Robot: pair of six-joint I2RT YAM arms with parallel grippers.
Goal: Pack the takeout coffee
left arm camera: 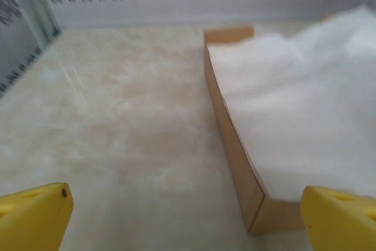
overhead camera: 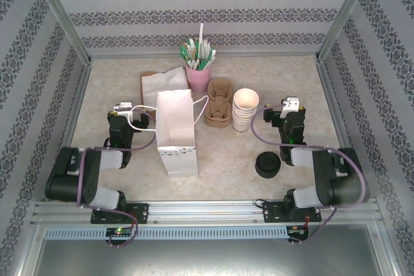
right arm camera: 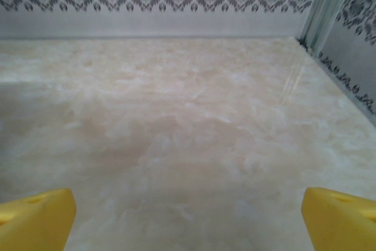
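Observation:
The takeout coffee is out of view. A white paper bag (overhead camera: 175,132) stands at mid-table with its handle loop toward my left gripper (overhead camera: 123,113). That gripper is open just left of the bag, its yellow fingertips (left arm camera: 35,216) wide apart over bare tabletop. My right gripper (overhead camera: 289,110) is also open, right of a stack of lidless cream cups (overhead camera: 245,108), with nothing between its yellow fingertips (right arm camera: 338,218). A squat black pile of lids (overhead camera: 267,165) sits in front of the right gripper's arm.
A brown box of white napkins (left arm camera: 235,145) lies behind the bag, also at the back left (overhead camera: 153,84). Brown cup carriers (overhead camera: 218,103) and a pink cup of stirrers (overhead camera: 198,72) stand at the back centre. Patterned walls enclose the table.

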